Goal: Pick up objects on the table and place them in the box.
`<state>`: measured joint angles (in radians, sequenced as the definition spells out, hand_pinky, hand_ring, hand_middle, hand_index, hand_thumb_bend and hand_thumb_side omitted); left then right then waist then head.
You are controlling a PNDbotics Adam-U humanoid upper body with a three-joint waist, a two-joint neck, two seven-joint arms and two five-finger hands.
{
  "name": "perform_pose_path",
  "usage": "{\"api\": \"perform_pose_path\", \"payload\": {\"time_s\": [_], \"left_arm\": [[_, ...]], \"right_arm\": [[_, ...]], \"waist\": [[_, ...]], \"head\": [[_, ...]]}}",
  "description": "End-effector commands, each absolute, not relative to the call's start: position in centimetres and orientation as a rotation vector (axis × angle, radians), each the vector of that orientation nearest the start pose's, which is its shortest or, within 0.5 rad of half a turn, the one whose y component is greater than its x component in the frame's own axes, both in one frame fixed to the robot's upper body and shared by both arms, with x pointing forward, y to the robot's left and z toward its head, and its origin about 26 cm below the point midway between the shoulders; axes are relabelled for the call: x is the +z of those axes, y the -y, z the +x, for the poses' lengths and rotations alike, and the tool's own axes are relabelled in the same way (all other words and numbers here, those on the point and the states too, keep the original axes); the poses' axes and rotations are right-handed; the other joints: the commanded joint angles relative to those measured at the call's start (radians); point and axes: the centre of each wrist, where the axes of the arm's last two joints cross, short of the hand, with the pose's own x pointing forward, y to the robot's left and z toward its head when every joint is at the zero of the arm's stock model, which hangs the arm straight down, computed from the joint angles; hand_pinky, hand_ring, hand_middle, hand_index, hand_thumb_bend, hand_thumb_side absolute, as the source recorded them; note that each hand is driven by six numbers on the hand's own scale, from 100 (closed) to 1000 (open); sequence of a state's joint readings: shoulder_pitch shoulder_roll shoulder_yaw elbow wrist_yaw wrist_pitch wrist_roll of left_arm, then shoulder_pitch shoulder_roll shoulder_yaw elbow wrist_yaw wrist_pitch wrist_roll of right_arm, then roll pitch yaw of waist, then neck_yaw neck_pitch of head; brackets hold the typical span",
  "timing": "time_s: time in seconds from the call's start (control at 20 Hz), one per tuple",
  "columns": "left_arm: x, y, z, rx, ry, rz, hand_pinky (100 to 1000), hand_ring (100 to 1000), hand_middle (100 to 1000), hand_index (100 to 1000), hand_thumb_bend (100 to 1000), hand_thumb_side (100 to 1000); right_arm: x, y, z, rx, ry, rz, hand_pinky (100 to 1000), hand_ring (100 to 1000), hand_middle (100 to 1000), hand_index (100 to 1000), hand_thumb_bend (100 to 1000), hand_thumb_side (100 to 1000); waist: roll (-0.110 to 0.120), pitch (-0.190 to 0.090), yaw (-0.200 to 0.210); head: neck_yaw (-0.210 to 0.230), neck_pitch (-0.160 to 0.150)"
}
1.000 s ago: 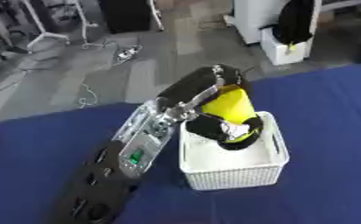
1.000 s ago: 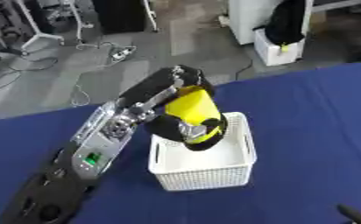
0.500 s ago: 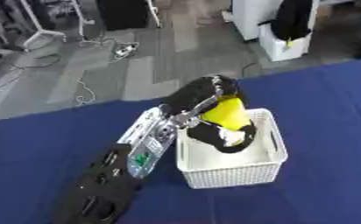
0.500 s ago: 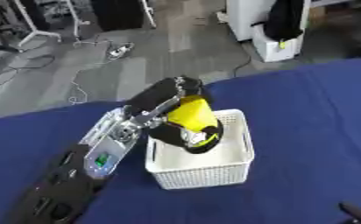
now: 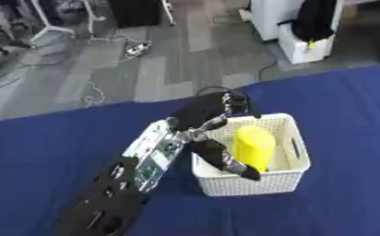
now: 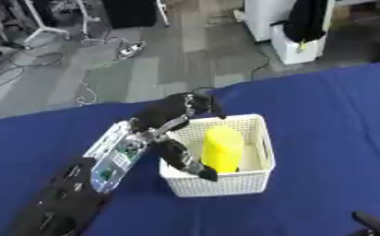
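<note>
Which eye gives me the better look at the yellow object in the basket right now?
The right eye view: the yellow cylinder stands in the white basket, its lower left edge slightly overlapped by the left hand beside it. In the left eye view the hand's fingers overlap more of its lower left edge.

Setting was a robotics lab: grey carpet-tile floor (image 5: pixel 185 50) strewn with loose black cables (image 5: pixel 32 69), white power strip (image 5: pixel 135 47), white equipment cabinet (image 5: pixel 278 18), blue-clothed table (image 5: pixel 48 152)

A smooth yellow cylinder (image 5: pixel 253 147) stands in a white perforated plastic basket (image 5: pixel 283 177) on matt blue cloth (image 5: pixel 347 106).
</note>
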<state>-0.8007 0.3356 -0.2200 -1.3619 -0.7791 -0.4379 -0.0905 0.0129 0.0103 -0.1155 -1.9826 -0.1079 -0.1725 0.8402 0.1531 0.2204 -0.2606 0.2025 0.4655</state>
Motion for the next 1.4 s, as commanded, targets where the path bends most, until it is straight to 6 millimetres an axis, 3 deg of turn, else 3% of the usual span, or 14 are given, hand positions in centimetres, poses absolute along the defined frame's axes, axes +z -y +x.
{"api": "perform_pose_path", "payload": {"time_s": [0.05,0.35,0.4,0.45,0.85,1.1,1.25,1.4], "left_arm": [[22.6,-20.5,41.9,1.780,-2.809,-0.934,884,879,795,847,870,858],[22.9,-23.0,39.2,1.611,-2.925,-1.012,880,873,791,846,838,852],[22.6,-23.5,38.7,1.599,-2.953,-1.040,756,811,757,836,827,845],[22.0,-24.2,38.1,1.582,-2.995,-1.065,725,798,744,832,822,838],[17.5,-28.8,34.0,1.536,-3.199,-1.348,777,823,734,805,815,806],[16.5,-28.0,31.0,1.371,-3.327,-1.306,746,814,696,792,825,785],[16.5,-26.8,29.9,1.266,-3.409,-1.224,733,811,678,782,831,775],[16.3,-25.7,29.7,1.274,-3.455,-1.137,724,811,671,786,835,765]], "right_arm": [[9.6,26.4,25.5,0.744,2.078,0.455,732,505,609,952,803,734],[9.1,26.6,25.1,0.724,2.079,0.430,732,505,609,952,804,732],[9.1,26.7,25.1,0.718,2.080,0.422,732,505,609,951,804,733],[9.0,26.9,25.1,0.710,2.081,0.411,732,505,609,952,803,736],[9.0,27.8,24.9,0.673,2.088,0.354,732,505,609,951,805,734],[8.8,27.8,24.7,0.663,2.101,0.341,731,506,609,950,807,730],[8.6,27.6,24.6,0.659,2.115,0.354,730,506,609,949,808,729],[8.3,27.5,24.4,0.658,2.134,0.367,728,505,608,947,811,725]], "waist": [[-0.016,-0.018,0.006],[-0.028,-0.026,0.047],[-0.029,-0.027,0.057],[-0.030,-0.029,0.068],[-0.029,-0.032,0.156],[-0.041,-0.029,0.183],[-0.051,-0.030,0.188],[-0.064,-0.029,0.184]], "head": [[-0.005,0.004],[-0.016,0.013],[-0.020,0.014],[-0.024,0.016],[-0.042,0.014],[-0.036,-0.002],[-0.019,-0.035],[0.001,-0.072]]}}
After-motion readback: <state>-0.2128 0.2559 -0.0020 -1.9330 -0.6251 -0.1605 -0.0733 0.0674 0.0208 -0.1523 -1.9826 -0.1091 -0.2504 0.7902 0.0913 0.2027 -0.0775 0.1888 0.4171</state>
